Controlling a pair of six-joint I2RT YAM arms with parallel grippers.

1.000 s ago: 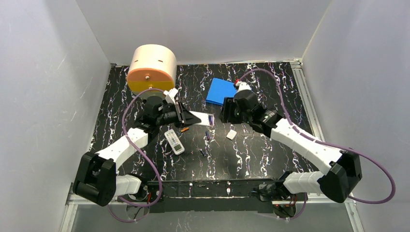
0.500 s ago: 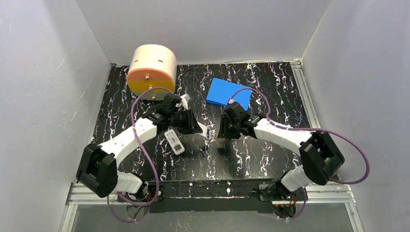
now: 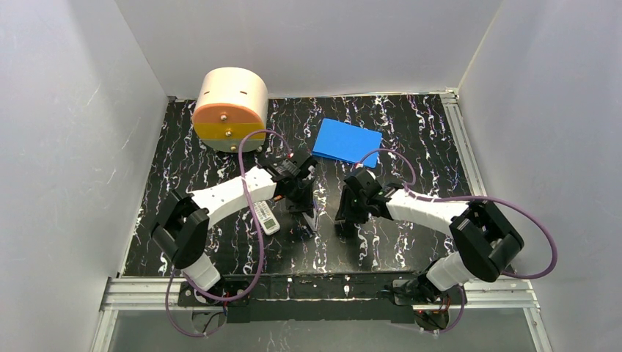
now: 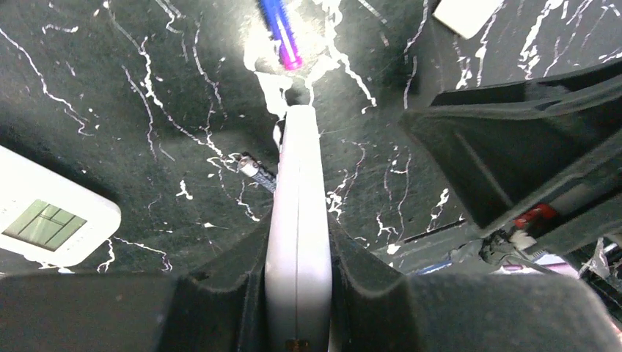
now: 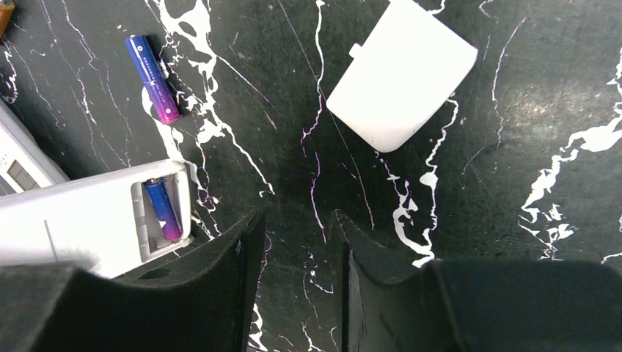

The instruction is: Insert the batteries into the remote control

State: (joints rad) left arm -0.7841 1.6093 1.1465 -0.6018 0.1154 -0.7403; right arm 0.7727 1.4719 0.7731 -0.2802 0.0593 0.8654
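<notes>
Batteries: 1 blue-and-purple cylindrical cell (image 5: 163, 207) sat in open compartment of white plastic remote control (image 5: 81, 220); slot beside it looked empty. Left gripper (image 4: 297, 235) clamped remote edge-on, its tip pointing toward black white-veined mat (image 5: 513, 110). 2nd matching cell (image 5: 154, 77) lay loose on mat, near compartment. Right gripper (image 5: 295, 220) hung empty, jaws narrowly apart, just beside remote's open end. White battery cover (image 5: 400, 73) lay off on mat, apart from remote. Judged about halfway: 1 cell loaded, 1 left to seat, cover left to refit.
</notes>
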